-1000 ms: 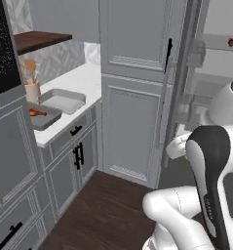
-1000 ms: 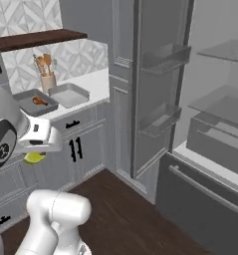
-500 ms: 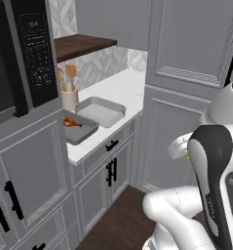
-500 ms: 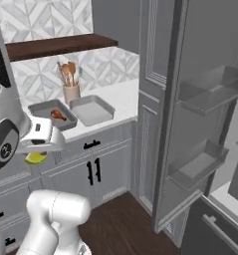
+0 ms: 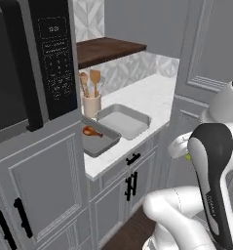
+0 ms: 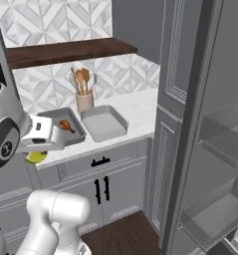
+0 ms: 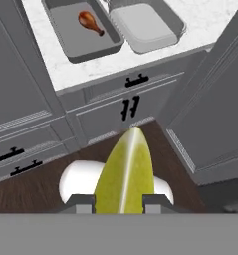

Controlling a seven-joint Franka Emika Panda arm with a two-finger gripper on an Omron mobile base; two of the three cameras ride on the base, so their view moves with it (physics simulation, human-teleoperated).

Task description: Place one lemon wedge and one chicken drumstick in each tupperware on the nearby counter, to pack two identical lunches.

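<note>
Lemon wedge (image 7: 125,172) sits pinched between the two finger tips of the gripper (image 7: 123,204), which is clamped on it, its pointed end aimed toward the counter (image 7: 51,74). In the right base view the wedge (image 6: 36,157) peeks out yellow beneath the hand, just off the counter's (image 6: 138,112) front edge. Two trays lie side by side on the counter, with a narrow gap between them: a darker tray (image 7: 78,37) and a lighter tray (image 7: 143,25). One drumstick (image 7: 89,22) lies in the darker tray, well apart from the gripper. One utensil cup (image 5: 91,105) stands behind the trays.
</note>
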